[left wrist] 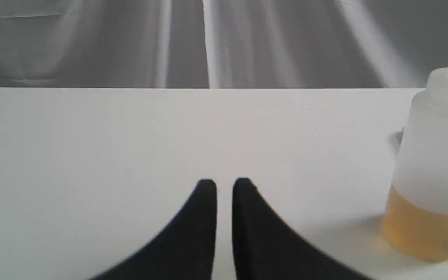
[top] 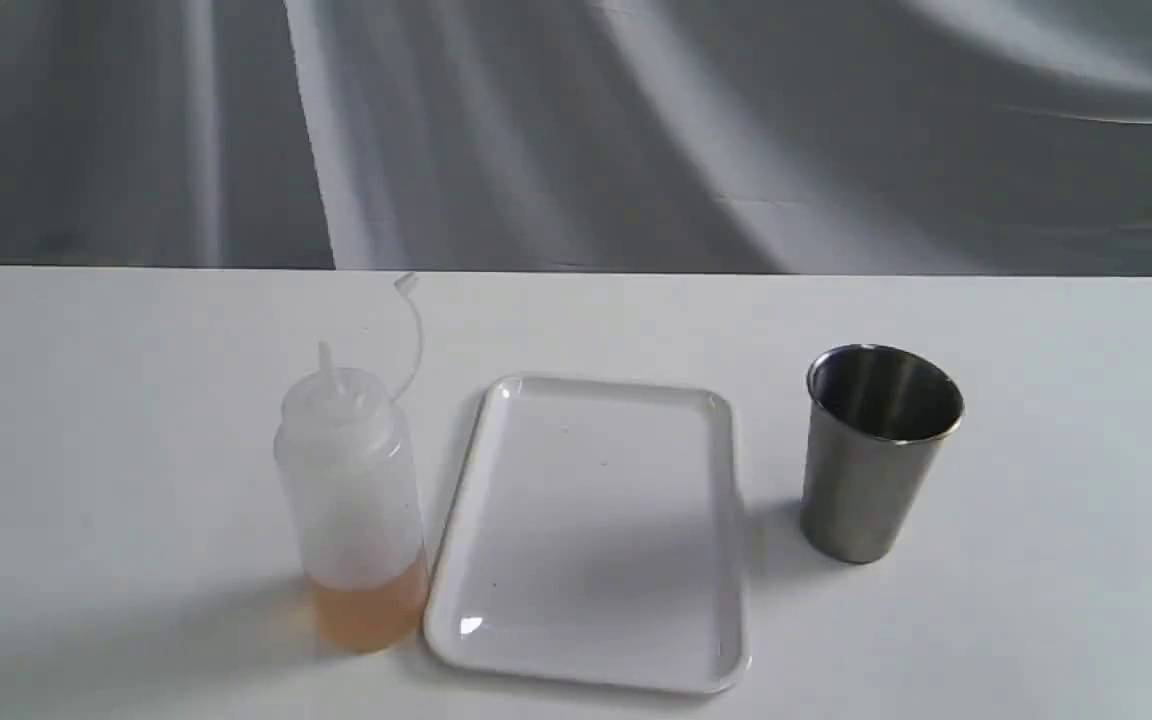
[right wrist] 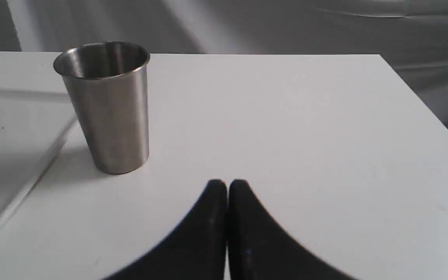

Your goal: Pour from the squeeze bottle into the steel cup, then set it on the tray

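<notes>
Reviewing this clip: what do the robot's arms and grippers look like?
Only the finger ends show. The left gripper and right gripper each have two matte black fingers, broad at the base and curving in to narrow rounded tips. No cables show; the arms are out of view.

A translucent, frosted plastic squeeze bottle [top: 351, 480], brushed satin steel cup [top: 871, 470] and glossy, smooth white plastic tray [top: 596, 530], on a matt white surface [top: 1036, 600]. Creased grey cloth backdrop [top: 576, 130]. The left gripper [left wrist: 224, 183] and right gripper [right wrist: 227, 183] are smooth matt black.
</notes>
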`<state>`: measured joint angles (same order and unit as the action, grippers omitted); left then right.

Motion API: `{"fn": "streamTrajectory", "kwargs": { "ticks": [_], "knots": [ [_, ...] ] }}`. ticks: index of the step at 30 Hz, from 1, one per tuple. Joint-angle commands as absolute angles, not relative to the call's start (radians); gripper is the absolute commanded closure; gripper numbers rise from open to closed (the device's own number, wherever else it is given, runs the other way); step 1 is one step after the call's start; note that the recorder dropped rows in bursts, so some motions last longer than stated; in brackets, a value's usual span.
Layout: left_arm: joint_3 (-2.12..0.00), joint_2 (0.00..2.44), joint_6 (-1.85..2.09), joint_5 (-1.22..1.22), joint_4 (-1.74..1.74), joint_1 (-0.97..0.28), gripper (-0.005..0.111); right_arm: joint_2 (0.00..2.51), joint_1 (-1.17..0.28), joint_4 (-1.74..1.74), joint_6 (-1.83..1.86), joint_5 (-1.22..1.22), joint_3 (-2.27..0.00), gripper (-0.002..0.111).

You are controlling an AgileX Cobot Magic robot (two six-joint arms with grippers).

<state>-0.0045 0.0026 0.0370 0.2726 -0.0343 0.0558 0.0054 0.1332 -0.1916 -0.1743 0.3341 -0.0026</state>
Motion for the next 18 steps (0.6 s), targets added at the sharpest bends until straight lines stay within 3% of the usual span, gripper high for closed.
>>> {"fn": "streamTrajectory", "kwargs": {
  "ticks": [1,14,18],
  "knots": [
    [0.0,0.0,0.036,0.266,-0.034,0.054,0.098,0.0,0.14,-0.157,-0.185,0.238,0.0,0.108],
    [0.0,0.0,0.034,0.266,-0.034,0.054,0.098,0.0,0.14,0.339,-0.203,-0.147,0.0,0.108],
    [0.0,0.0,0.034,0.266,-0.034,0.054,0.098,0.0,0.14,0.546,-0.376,-0.2,0.0,0.108]
  ]
}}
